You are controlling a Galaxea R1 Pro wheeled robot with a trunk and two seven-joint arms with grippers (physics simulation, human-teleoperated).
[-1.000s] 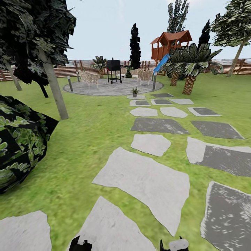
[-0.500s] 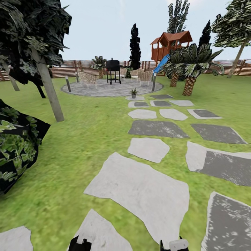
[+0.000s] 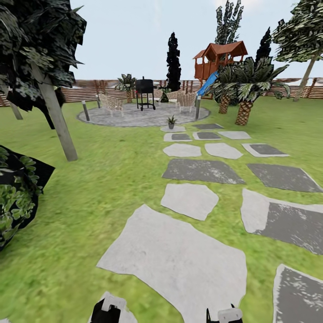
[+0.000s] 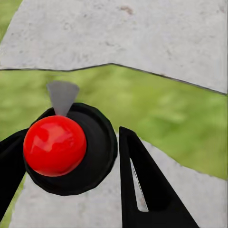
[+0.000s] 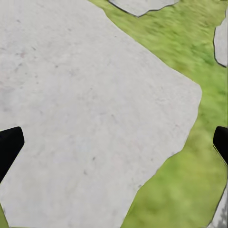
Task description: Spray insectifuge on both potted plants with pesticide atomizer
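Pot – holds small plant, patio edge | left gripper – closed around atomizer | right gripper – wide

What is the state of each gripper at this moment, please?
Left gripper: closed, holding the pesticide atomizer; a red ball on a black disc shows between its fingers.
Right gripper: open wide, empty, above a stepping stone.

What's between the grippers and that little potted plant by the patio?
In the head view, grass and a run of grey stepping stones lie between the grippers and the potted plant; nothing stands on that path.
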